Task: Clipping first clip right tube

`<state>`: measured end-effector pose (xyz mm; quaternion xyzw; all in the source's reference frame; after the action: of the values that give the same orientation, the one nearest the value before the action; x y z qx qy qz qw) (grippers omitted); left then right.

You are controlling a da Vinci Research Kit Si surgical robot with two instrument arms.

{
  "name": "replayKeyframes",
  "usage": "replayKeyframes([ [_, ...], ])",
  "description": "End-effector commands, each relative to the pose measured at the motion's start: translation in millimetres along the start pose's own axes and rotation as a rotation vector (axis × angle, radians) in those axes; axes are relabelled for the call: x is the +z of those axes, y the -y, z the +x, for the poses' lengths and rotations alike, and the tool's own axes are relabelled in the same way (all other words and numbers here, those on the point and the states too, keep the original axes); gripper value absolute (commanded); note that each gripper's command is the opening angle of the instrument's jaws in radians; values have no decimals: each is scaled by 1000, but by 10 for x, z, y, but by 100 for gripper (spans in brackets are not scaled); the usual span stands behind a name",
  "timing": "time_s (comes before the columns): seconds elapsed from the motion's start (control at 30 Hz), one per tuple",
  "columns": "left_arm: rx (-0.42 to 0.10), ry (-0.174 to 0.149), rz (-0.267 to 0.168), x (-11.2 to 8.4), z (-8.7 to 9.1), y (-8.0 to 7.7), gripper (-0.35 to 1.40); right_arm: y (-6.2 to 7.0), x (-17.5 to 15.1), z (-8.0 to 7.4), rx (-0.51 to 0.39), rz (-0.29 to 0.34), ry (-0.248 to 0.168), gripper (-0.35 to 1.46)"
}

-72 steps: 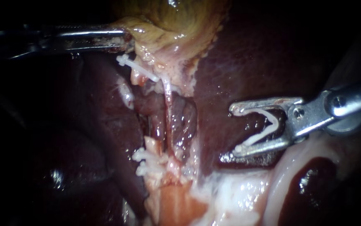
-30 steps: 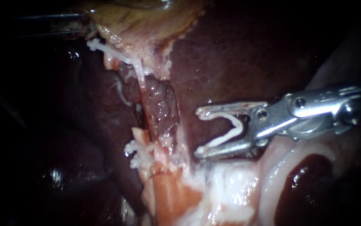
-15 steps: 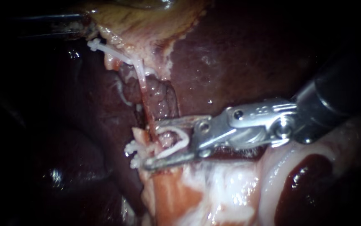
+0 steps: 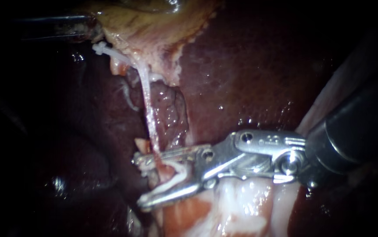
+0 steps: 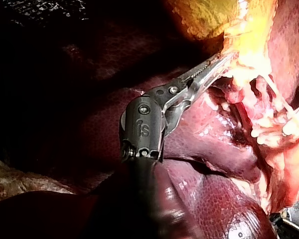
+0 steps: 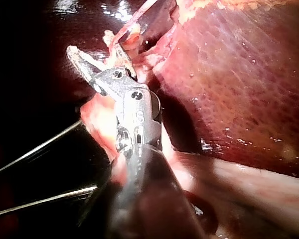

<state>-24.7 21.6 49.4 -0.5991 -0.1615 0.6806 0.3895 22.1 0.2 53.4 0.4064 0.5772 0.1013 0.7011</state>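
A pale thin tube (image 4: pixel 147 105) runs down from the yellowish gallbladder (image 4: pixel 145 26) across the dark liver (image 4: pixel 250 66). My right instrument (image 4: pixel 140 182) comes in from the right. Its jaws stand open, carry an open white clip (image 4: pixel 176 177), and straddle the lower end of the tube, one jaw on each side. In the right wrist view the same jaws (image 6: pixel 102 57) lie at the tube (image 6: pixel 134 14). My left instrument (image 4: pixel 90 27) is at the upper left, shut on the gallbladder's edge; the left wrist view shows its jaws (image 5: pixel 222 62) gripping that tissue.
A closed white clip (image 4: pixel 101 48) sits just below the left instrument's jaws, near the gallbladder. Pale fatty tissue (image 4: pixel 241 206) lies under the right instrument. Two thin metal rods (image 6: pixel 40 149) cross beside the right shaft in the right wrist view.
The right instrument has moved left and slightly down; its open jaws now reach past the tube with the clip around it. The left instrument holds still.
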Motion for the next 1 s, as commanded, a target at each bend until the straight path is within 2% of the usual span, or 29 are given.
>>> replayKeyframes([
  [0.03,-1,0,0,0,0,0,-35,0,-3,-2,-3,11,7,41],
  [0.17,-1,0,0,0,0,0,-35,-1,-13,-2,-2,39,15,27],
  [0.37,-1,0,0,1,0,1,-35,-1,-20,7,4,43,11,2],
  [0.53,-1,0,0,1,0,1,-35,0,-23,9,5,45,11,-16],
  [0.63,-1,0,1,1,0,0,-35,-1,-24,9,35,45,12,-19],
  [0.73,-1,0,1,1,0,0,-35,0,-26,8,64,46,14,-35],
  [1.0,-1,0,-2,1,0,0,-35,2,-29,6,63,48,15,-35],
])
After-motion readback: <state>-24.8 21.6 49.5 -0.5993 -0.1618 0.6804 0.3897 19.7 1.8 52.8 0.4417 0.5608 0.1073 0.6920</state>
